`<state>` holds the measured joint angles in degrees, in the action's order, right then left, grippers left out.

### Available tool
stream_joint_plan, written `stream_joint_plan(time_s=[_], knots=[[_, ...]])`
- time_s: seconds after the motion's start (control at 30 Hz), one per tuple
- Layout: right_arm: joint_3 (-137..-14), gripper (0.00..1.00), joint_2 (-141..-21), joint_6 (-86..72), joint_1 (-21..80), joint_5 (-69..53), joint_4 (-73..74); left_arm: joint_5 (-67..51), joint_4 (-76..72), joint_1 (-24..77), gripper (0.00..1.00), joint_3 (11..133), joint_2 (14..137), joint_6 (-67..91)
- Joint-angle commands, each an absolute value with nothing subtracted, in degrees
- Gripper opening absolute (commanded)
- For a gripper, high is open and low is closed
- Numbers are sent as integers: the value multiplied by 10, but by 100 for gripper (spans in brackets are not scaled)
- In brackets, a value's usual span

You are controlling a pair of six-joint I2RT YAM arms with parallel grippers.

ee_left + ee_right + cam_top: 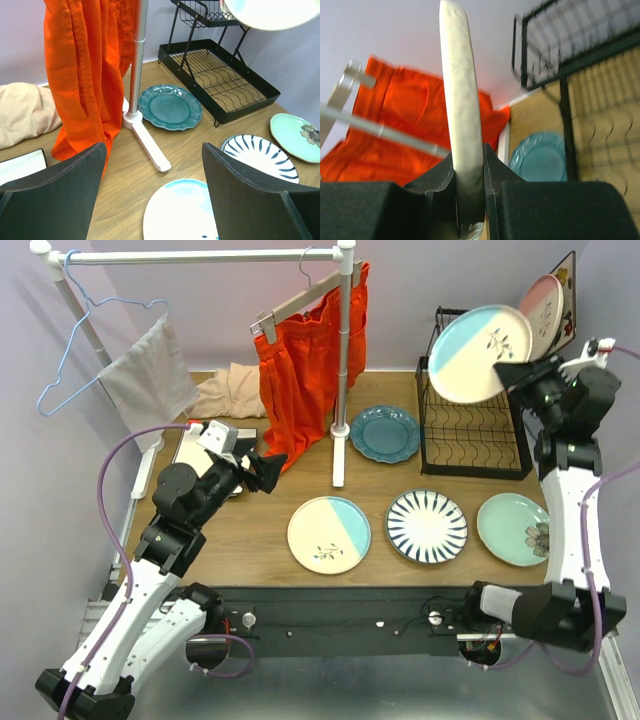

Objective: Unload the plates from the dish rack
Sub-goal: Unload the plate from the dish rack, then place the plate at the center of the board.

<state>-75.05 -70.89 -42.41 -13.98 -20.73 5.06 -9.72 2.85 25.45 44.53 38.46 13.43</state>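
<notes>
Held plate: cream and light-blue plate [478, 352], tilted, above the dish rack [476, 445], far right.
Right gripper [522, 373]: jaws clamped on its right rim.
Left gripper [268, 468]: jaws apart, empty, well apart on the left.

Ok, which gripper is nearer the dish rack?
Right. The right gripper holds a plate over the dish rack; the left gripper sits left of the white rail's post.
</notes>
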Motion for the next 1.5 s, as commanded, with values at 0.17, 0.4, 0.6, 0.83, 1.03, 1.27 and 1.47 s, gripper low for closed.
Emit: stream_joint_plan(time_s=[0.17, 0.4, 0.6, 0.83, 1.03, 1.27, 1.47], knots=[[-555, 1, -505, -471, -139, -377, 81, -112, 18, 251, 86, 441, 379, 142], [-437, 1, -453, -473, -91, -410, 110, -117, 17, 251, 86, 441, 389, 142], [-423, 1, -467, -445, -38, -418, 120, -114, 18, 251, 86, 441, 390, 142], [-410, 1, -544, -472, 133, -345, 60, -107, 18, 251, 86, 440, 387, 141], [-404, 1, -621, -478, 242, -319, 5, -107, 19, 251, 86, 441, 390, 140], [-392, 1, -681, -473, 274, -350, -58, -110, 19, 251, 86, 440, 391, 141], [-377, 1, -724, -460, 286, -370, -80, -110, 20, 252, 86, 441, 392, 141]])
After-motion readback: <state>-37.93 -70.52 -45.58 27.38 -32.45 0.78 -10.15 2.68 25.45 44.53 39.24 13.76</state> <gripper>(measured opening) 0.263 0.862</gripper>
